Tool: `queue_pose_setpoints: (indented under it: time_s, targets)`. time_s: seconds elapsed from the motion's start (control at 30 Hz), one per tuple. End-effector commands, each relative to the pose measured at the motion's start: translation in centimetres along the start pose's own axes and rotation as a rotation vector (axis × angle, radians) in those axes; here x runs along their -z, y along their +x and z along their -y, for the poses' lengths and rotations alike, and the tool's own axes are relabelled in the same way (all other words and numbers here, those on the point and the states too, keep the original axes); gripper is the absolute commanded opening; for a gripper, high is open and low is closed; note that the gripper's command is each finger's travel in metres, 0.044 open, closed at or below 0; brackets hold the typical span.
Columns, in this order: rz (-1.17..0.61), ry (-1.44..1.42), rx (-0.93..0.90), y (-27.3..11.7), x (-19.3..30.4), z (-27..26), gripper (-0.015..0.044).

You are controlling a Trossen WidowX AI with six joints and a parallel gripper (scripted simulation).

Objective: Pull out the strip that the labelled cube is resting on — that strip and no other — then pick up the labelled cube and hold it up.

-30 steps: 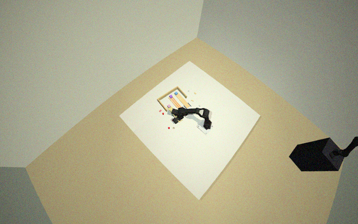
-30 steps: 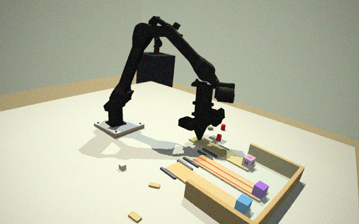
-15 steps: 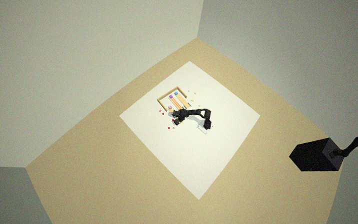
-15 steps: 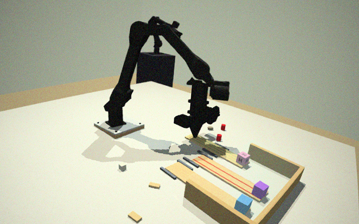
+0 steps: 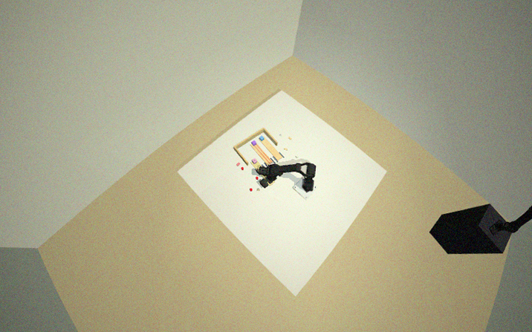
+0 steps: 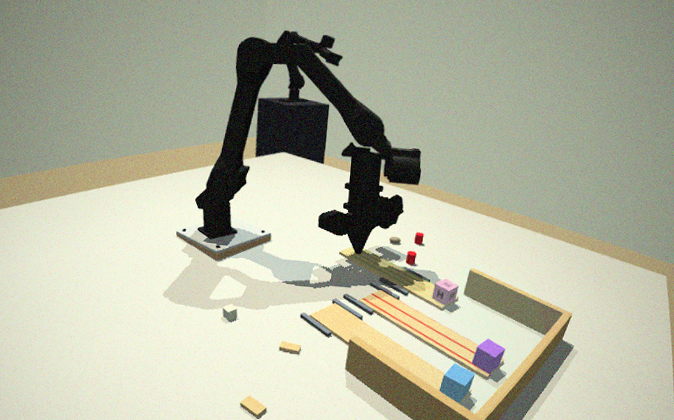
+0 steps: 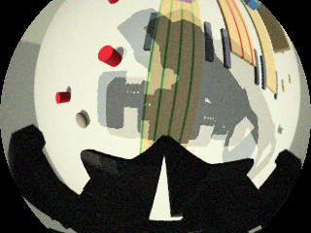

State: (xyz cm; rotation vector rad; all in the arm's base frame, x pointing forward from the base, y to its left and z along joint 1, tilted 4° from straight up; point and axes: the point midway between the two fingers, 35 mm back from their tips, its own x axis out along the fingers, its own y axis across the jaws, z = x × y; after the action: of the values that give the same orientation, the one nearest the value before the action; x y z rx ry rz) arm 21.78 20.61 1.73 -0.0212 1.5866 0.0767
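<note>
The pink cube lettered H rests on the tray-side end of the green-lined strip; only its edge shows at the top of the wrist view. My gripper is shut, pointing down, with its tips at the strip's arm-side end; whether they touch it is hard to tell. Nothing shows between the fingers. The red-lined strip bears a plain purple cube. The plain strip bears a blue cube.
A three-sided wooden wall surrounds the cubes' side. Dark guide bars flank the strips. Red cylinders and a beige pebble lie beside the green-lined strip. Small wooden blocks lie outside the wall.
</note>
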Motion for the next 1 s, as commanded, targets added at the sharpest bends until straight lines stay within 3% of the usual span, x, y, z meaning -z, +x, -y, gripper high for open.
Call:
queue_pose_setpoints:
  time_s: [0.0,0.97]
  targets:
    - [-0.032,-0.002,0.012,0.7,1.4,0.2,0.0]
    - [-0.034,-0.002,0.011,0.6,4.4,0.2,0.0]
